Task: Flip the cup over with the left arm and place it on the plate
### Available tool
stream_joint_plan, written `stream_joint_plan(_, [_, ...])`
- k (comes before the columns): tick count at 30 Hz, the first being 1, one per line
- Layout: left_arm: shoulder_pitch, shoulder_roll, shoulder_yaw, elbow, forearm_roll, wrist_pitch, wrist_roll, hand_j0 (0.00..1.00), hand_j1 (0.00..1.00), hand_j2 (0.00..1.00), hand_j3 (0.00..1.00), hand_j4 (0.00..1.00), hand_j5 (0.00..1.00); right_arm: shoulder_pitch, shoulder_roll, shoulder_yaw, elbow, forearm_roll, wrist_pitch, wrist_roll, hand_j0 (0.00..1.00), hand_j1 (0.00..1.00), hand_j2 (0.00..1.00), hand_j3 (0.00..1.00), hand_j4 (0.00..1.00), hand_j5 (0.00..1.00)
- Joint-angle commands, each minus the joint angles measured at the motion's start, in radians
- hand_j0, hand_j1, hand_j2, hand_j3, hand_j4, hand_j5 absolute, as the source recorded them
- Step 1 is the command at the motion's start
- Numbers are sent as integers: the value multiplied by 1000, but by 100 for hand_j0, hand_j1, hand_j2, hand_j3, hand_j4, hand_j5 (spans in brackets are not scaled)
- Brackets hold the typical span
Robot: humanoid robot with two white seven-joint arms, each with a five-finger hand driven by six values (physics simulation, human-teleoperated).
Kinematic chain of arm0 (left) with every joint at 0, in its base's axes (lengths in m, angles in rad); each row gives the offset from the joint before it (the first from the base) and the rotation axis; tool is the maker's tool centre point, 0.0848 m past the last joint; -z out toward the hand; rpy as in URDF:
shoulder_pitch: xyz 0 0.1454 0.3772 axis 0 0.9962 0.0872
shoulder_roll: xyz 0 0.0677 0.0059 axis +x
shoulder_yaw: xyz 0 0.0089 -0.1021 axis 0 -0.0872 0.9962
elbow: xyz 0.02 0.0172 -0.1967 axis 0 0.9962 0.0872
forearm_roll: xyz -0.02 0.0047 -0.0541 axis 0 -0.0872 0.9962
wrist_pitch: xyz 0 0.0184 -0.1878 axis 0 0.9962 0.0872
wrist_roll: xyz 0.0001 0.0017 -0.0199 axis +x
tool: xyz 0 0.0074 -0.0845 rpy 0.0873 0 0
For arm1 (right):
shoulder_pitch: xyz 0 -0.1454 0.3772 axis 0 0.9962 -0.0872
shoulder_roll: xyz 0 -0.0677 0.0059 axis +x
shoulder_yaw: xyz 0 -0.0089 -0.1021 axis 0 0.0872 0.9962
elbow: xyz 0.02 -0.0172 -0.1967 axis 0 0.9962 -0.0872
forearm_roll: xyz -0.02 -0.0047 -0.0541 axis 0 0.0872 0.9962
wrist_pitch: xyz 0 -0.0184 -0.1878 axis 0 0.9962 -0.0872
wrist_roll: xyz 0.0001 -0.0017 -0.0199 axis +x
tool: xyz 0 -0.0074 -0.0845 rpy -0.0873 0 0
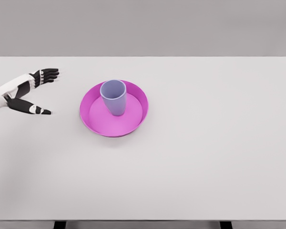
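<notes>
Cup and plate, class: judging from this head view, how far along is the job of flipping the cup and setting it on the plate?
It looks done. The lavender cup stands upright, mouth up, inside the magenta plate. Nothing is in hand: the left hand is off to the plate's left, open and empty, over the white table. Nothing visibly remains. The right arm is out of view.

Left arm (12,93) cut off at picture's left edge — cup (114,97) hides plate (133,125) partly.

White table (205,157) bearing magenta plate (133,125)

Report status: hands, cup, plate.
Left hand open, holding nothing, left of plate. Cup upright on plate, mouth up. Right arm out of view.
</notes>
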Motion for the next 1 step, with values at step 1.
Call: stream_joint_plan(1, [0,17,18,17,-40,1,0,100,100,100,100,100,100,0,0,1,0,0,0,0,100,100,100,100,100,100])
